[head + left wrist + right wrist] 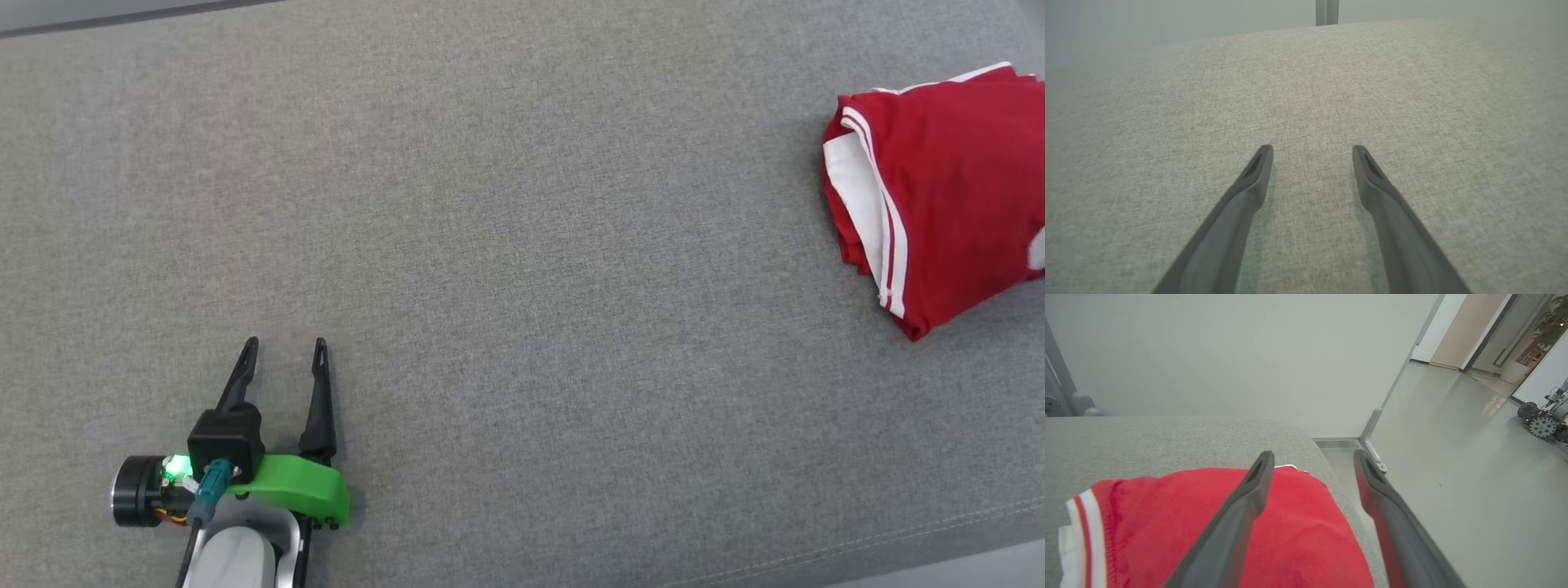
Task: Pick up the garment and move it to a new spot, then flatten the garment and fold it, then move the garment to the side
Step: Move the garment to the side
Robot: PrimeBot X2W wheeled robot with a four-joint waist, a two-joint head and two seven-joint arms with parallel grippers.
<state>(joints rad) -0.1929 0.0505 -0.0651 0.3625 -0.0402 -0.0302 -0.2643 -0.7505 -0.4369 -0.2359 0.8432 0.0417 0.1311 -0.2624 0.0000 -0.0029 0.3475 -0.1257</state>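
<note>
Head view: folded red garment [947, 188] lies at far right of grey upholstered surface [522, 245]; left pincer [286, 343] well apart, fingers spread. Right wrist view: right pincer [1313, 454] fingers spread, over garment.

I read this as a robotics lab inside an office building, not a home. My work surface is a broad grey upholstered bench [522, 245] with a stitched seam near its edge, and a bare pale wall [1229, 355] rises behind it. Beside it stretches a smooth, glossy pale floor [1453, 490], where a slim partition post [1372, 433] ends in a metal foot. Further off I see a dark-framed glass door [1506, 339], a potted plant [1551, 322] and another wheeled machine [1541, 424] parked on the floor.
</note>
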